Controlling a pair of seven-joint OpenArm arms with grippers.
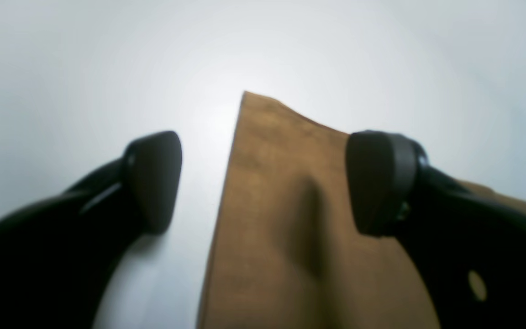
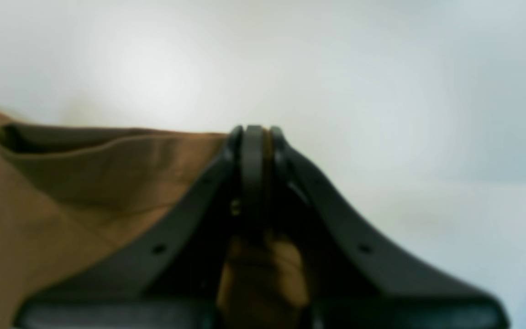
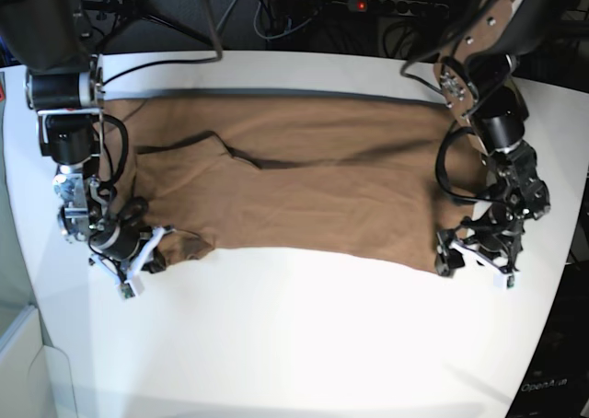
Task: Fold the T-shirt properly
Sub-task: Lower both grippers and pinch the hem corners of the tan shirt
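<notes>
- Here, the T-shirt (image 3: 304, 174) lies spread across the white table (image 3: 304, 344), a long tan-brown band running from 9 o'clock to 3 o'clock in the upper half of the base view; dark creases cross its middle, and its far edge sits near the table's 12 o'clock rim.
- The right gripper (image 3: 138, 257) sits at about 8 o'clock in the base view, at the cloth's near corner on that side; a small bunch of fabric is gathered just beside it.
- In the right wrist view the right gripper (image 2: 256, 137) has its 2 black fingers (image 2: 244, 160) pressed together, clenched on a thin strip of the T-shirt (image 2: 62, 183); brown cloth shows between the finger bases at 6 o'clock, and a folded hem opens as a dark pocket toward 9 o'clock.
- The left gripper (image 3: 474, 252) sits at about 4 o'clock in the base view, at the cloth's other near corner.
- In the left wrist view the left gripper (image 1: 263, 183) is spread wide, grasping nothing; 1 pad (image 1: 155, 178) hangs over bare table at 9 o'clock, the other over the T-shirt (image 1: 290, 219) at 3 o'clock.
- The cloth's straight edge runs between the 2 pads from 6 o'clock up to a corner near 12 o'clock; whether either pad touches the surface below, I cannot tell; the view is blurred.
</notes>
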